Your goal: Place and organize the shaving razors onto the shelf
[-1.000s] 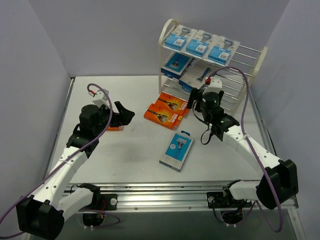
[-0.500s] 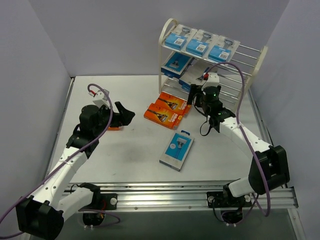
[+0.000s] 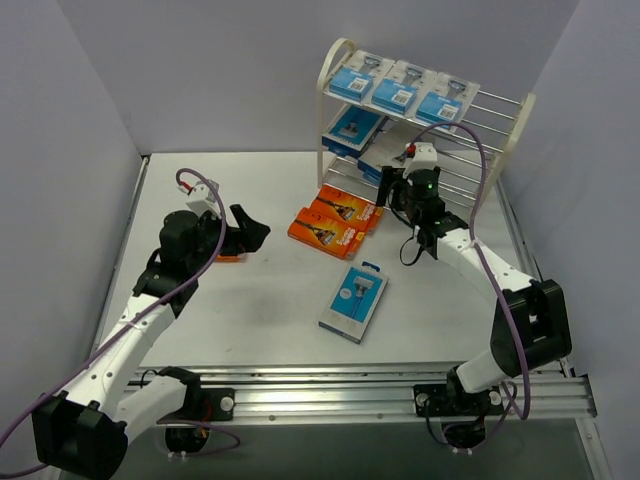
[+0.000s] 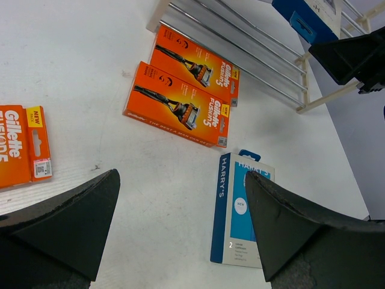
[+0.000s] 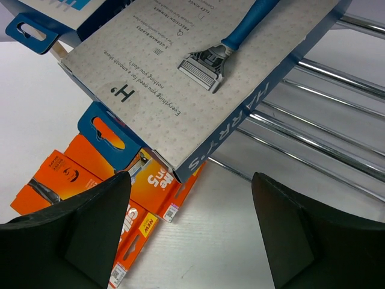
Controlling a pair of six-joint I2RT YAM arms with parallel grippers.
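Right gripper (image 5: 191,180) stood open, empty, before a pack (image 5: 198,66) on the shelf (image 5: 337,150). Left gripper (image 4: 180,180) hung open near orange boxes (image 4: 177,105).

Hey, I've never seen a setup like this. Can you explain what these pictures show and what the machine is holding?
These are two robot arms bolted to a table. One picture looks down from above. The other two come from a camera on each wrist, with that hand's dark fingers along the bottom edge. The left hand is open and holds nothing, near an orange box. The right hand is also open, facing a grey razor pack resting on the white shelf. Three blue packs sit on its top tier. Three orange boxes and one blue pack lie on the table.
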